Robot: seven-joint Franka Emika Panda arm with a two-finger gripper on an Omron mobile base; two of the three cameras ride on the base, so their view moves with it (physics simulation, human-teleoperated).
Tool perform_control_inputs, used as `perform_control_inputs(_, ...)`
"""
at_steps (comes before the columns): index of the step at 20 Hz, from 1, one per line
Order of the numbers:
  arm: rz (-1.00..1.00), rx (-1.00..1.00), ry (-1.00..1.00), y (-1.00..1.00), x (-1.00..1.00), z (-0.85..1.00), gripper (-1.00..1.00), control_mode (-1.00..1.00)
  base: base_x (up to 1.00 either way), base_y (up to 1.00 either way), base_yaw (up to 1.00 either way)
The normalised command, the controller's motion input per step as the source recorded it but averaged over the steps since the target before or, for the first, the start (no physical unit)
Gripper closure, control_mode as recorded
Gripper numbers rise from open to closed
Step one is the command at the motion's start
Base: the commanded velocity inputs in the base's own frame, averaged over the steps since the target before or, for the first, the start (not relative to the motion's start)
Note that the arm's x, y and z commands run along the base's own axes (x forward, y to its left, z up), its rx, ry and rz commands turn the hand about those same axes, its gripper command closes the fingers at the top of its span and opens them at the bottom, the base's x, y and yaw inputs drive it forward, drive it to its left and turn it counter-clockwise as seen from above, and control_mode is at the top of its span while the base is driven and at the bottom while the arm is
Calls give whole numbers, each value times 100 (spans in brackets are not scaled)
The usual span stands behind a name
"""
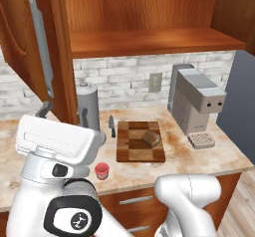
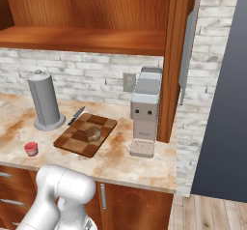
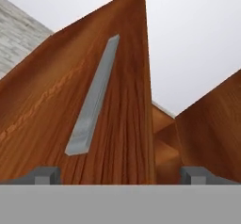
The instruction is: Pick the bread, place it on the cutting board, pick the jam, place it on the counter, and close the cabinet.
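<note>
The bread (image 1: 151,139) (image 2: 92,134) lies on the checkered cutting board (image 1: 133,153) (image 2: 71,140). The red jam (image 1: 102,170) (image 2: 31,148) stands on the counter (image 1: 199,161) (image 2: 135,168), near its front edge and left of the board. The cabinet's left door (image 1: 25,37) (image 3: 70,115) hangs open, as does the right door (image 2: 176,55). My gripper (image 1: 63,112) (image 3: 120,176) is open and points upward at the bottom of the left door. Its fingertips (image 3: 44,175) stand on either side of the door's lower edge, below the silver handle (image 3: 94,100). It holds nothing.
A grey coffee machine (image 1: 196,101) (image 2: 146,103) stands right of the board. A steel cylinder (image 1: 88,104) (image 2: 44,101) stands at the back left, with a knife (image 1: 112,126) (image 2: 76,115) beside it. The cabinet shelf (image 1: 149,42) juts out above the counter.
</note>
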Motion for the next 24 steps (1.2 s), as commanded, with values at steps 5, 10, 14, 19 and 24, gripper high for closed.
perform_control_inputs(5, -9, 3, 2, -30, 14, 6, -100, -100, 0, 0, 0)
perform_control_inputs(10, -9, 7, 10, -31, 14, 25, -100, -100, 0, 0, 0)
perform_control_inputs(14, -9, 6, 12, -28, 17, 19, -100, -100, 0, 0, 0)
perform_control_inputs(19, -6, 3, 9, -27, 15, 1, -100, -100, 0, 0, 0)
perform_control_inputs(24, -3, 7, 12, -31, 20, 0, -100, -100, 0, 0, 0)
